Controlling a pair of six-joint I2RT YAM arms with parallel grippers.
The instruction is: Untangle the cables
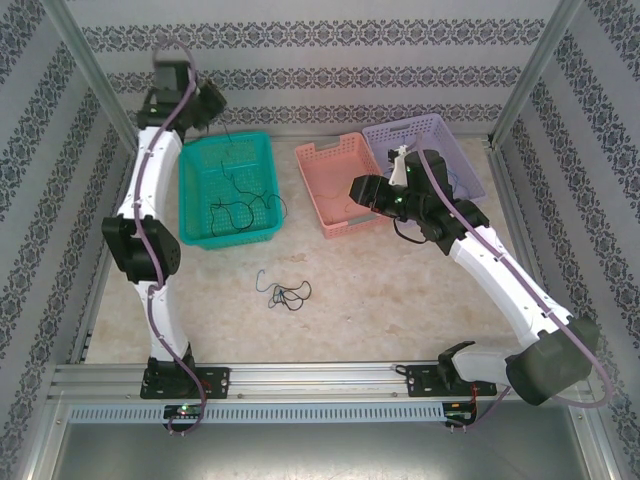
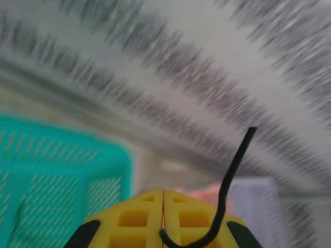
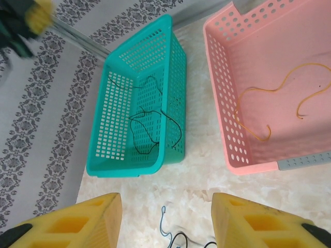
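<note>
- The left claw (image 2: 163,209), clamped on a black cable (image 2: 231,170), is raised by the far edge of the teal basket (image 1: 228,238).
- The right claw (image 3: 165,201), half spread and empty, hangs near the pink basket (image 1: 335,225).
- The tangle (image 1: 283,293) lies on the desk (image 1: 400,300), toward the bases from both; the right claw is nearer.

Counter (image 1: 400,300): three baskets in row along far side. Right jaws over counter's middle. Left basket (image 3: 116,119) ahead-left of them, middle basket (image 3: 227,124) beneath them. Right basket (image 1: 400,132) just right of middle basket, to right of right jaws. Several cables (image 3: 155,121) in left basket; single cable (image 3: 279,88) in middle basket. Cable tangle (image 1: 285,293) on counter, nearer than baskets, below right jaws. Left jaws above far-left corner of left basket; strand (image 2: 227,181) in them, rising on their right.
</note>
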